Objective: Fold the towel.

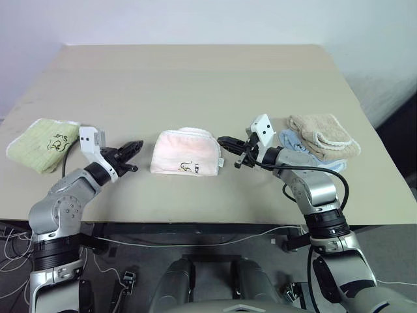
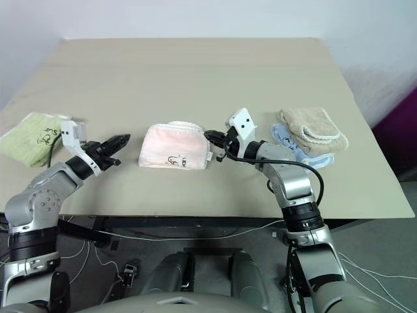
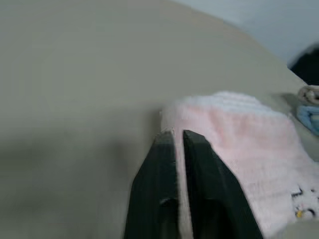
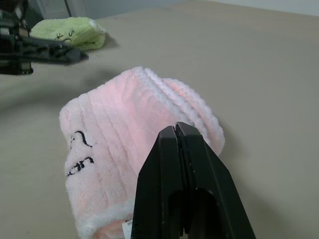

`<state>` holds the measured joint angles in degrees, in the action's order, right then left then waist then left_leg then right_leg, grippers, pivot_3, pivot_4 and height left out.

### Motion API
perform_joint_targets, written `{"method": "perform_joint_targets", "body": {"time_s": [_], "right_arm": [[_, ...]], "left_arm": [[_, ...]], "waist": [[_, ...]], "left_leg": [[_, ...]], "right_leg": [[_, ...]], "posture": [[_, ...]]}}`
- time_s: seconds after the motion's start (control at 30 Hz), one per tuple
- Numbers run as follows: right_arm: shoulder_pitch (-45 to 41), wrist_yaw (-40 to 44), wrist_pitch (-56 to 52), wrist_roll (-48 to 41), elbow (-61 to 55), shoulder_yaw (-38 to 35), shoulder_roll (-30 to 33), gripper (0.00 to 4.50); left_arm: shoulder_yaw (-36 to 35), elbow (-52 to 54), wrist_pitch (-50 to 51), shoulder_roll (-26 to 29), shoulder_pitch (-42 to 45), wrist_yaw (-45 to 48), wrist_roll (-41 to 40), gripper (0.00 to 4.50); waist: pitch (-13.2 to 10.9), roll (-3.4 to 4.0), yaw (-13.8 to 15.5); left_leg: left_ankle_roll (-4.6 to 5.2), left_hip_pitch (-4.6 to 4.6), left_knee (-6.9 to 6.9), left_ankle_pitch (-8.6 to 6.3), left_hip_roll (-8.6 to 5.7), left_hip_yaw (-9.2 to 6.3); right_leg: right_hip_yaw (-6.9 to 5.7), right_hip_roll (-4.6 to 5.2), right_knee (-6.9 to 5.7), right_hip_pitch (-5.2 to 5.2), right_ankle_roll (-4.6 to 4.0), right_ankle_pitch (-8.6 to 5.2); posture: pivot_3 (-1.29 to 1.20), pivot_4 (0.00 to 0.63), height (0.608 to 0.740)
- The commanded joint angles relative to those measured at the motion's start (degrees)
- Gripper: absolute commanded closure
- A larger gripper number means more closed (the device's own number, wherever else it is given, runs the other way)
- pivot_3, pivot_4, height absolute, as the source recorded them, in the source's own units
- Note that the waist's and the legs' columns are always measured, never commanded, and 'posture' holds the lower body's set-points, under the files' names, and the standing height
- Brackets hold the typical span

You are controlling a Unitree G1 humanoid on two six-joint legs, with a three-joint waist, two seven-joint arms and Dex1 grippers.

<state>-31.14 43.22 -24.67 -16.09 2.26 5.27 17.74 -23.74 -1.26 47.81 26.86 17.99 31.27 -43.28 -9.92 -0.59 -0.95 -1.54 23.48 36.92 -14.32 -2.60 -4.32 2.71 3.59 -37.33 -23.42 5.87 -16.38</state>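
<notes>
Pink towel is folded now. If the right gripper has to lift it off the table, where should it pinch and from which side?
Probably the near right corner of the pink towel, beside the small white tag, coming in level from the towel's right, where the right gripper is. The stacked layers end there in an open edge, and the top is rounded and gives less to pinch.

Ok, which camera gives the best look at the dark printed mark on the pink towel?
The left eye view: the mark faces the camera on the folded pink towel, whole and unobstructed. The right eye view shows it similarly; the right wrist view shows it at an angle; the left wrist view catches part of it, blurred.
</notes>
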Motion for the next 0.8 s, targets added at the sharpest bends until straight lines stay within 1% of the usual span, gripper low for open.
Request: {"method": "perform_joint_targets", "body": {"time_s": [0.03,0.17,0.2,0.23,0.3,0.37,0.57,0.67,0.8], "right_arm": [[0.0,-0.4,0.3,-0.6,-3.6,-0.1,-0.1,4.50],[0.3,-0.5,0.1,-0.7,-4.4,0.0,0.1,4.50],[0.4,-0.5,0.0,-0.6,-4.6,0.0,0.1,4.50],[0.6,-0.5,0.0,-0.6,-4.7,0.0,0.2,4.50],[0.9,-0.6,0.0,-0.5,-5.0,0.0,0.3,4.50],[1.3,-0.8,-0.1,-0.6,-5.6,0.1,0.2,4.50],[1.8,-1.4,-0.5,-0.7,-6.7,0.1,0.1,4.50],[1.8,-1.6,-0.7,-0.7,-7.2,-0.1,0.3,4.50],[1.8,-2.0,-1.1,-0.9,-7.7,-0.6,0.5,4.50]], "left_arm": [[-4.1,-1.8,7.5,-0.9,0.7,-2.7,-7.0,2.61],[-6.2,-3.8,13.0,-2.0,0.3,-5.4,-10.9,1.24],[-8.0,-4.9,14.2,-3.1,1.0,-6.6,-13.4,0.91],[-9.3,-5.8,14.9,-4.0,1.5,-7.5,-15.1,0.49],[-9.1,-6.1,16.0,-4.9,1.9,-9.0,-15.7,0.01],[-7.0,-5.5,17.4,-6.3,1.8,-10.6,-15.4,0.01],[-5.8,-6.7,18.6,-11.2,3.2,-14.5,-16.2,0.01],[-5.3,-6.1,19.4,-13.2,4.1,-15.9,-16.7,0.01],[-3.7,-3.3,22.1,-16.8,5.4,-18.2,-19.0,0.01]], "waist": [[0.0,-0.01,0.0],[0.0,-0.01,0.0],[0.0,-0.01,0.0],[0.0,-0.02,0.0],[0.0,-0.03,0.1],[0.0,-0.03,0.2],[0.0,0.01,1.0],[0.1,0.00,1.8],[0.1,-0.01,1.9]], "left_leg": [[0.00,0.00,0.01,0.00,0.00,-0.01],[0.00,0.00,0.00,0.00,0.00,0.00],[0.00,0.00,0.00,0.00,0.00,0.00],[-0.01,0.00,0.00,0.00,0.00,-0.01],[-0.01,0.00,0.01,0.00,0.01,-0.01],[-0.01,0.00,0.02,0.00,0.00,-0.01],[-0.01,-0.03,0.07,0.00,-0.08,-0.06],[-0.01,-0.04,0.10,0.00,-0.17,-0.07],[0.02,-0.04,0.12,-0.01,-0.43,-0.19]], "right_leg": [[-0.01,0.00,0.00,0.00,0.00,0.00],[0.00,0.00,-0.01,0.00,0.00,0.00],[0.00,0.00,-0.01,-0.01,0.00,0.00],[0.00,0.00,-0.01,-0.01,0.00,0.00],[0.00,0.00,-0.02,0.00,0.00,0.00],[0.00,0.02,-0.01,0.01,0.00,0.00],[-0.05,0.07,0.01,0.11,0.00,0.00],[-0.06,0.07,0.02,0.15,0.00,0.00],[-0.11,0.25,0.08,0.25,0.00,0.00]], "posture": [[0.00,0.150,0.740],[0.00,0.150,0.740],[0.00,0.150,0.740],[0.00,0.150,0.740],[0.00,0.150,0.740],[0.00,0.150,0.740],[0.00,0.150,0.740],[0.00,0.150,0.740],[0.00,0.150,0.740]]}}
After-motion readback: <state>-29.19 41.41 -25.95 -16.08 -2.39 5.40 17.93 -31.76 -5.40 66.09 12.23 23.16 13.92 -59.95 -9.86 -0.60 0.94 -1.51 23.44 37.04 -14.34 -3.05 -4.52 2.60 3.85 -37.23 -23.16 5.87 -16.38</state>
